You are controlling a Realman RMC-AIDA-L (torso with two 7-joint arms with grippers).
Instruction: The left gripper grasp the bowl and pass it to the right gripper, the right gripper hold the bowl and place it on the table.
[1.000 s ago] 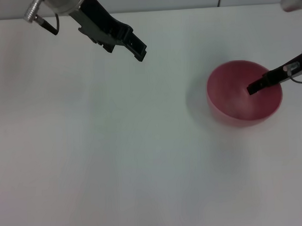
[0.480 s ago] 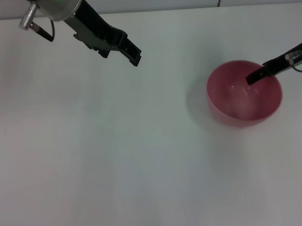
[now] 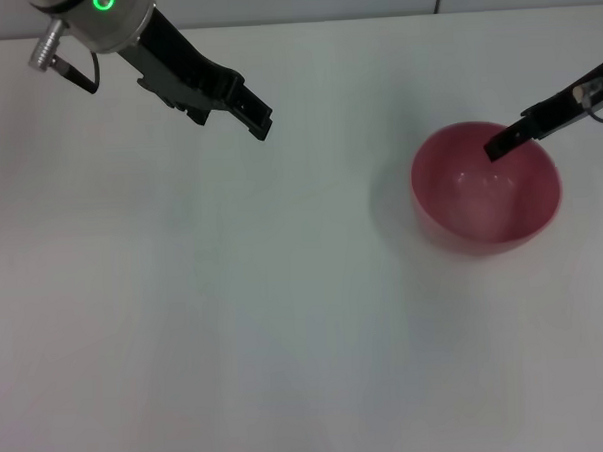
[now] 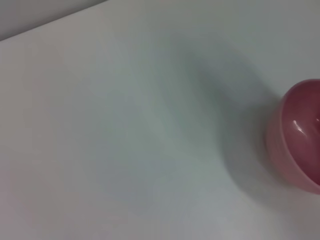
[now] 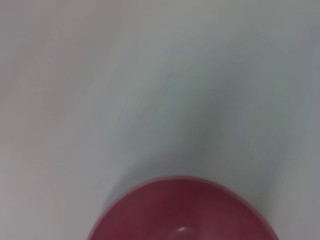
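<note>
The pink bowl [image 3: 485, 189] sits on the white desk [image 3: 285, 317] at the robot's right, mouth facing up. It is round, so it has no long side. The right pincer [image 3: 496, 145] reaches in slanted from the far right, its tip over the bowl's far rim; I cannot tell if it is open or closed. The left pincer [image 3: 260, 121] hangs over the desk's far left, pointing toward the bowl but well apart from it; I cannot tell its state either.

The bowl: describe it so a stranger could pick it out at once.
On the white table, look to the robot's right side. There sits the bowl, round, deep and pink, with the right gripper at its far rim. It is the only coloured thing on the table.
</note>
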